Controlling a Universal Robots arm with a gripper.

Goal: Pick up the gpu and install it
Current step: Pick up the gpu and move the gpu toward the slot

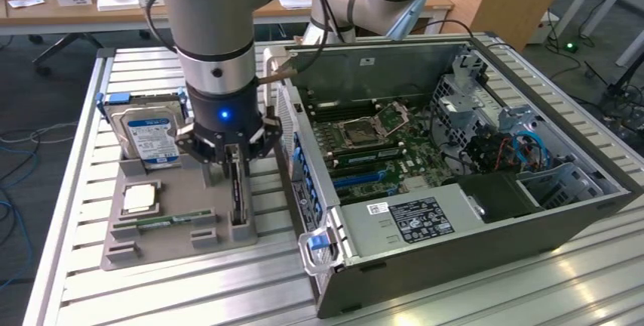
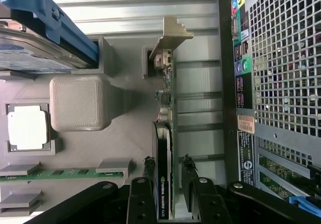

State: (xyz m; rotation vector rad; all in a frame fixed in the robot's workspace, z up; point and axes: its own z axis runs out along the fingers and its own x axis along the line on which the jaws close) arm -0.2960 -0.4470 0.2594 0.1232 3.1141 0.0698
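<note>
Gripper over the card. The gpu (image 1: 238,199) stood on edge in a slot of the grey holder (image 1: 161,249) on the tabletop (image 1: 151,299), beside the open computer case (image 1: 563,220). The gripper (image 1: 234,169) hung directly above it, its fingers (image 2: 149,164) spread to either side of the card, not clamping it.
</note>
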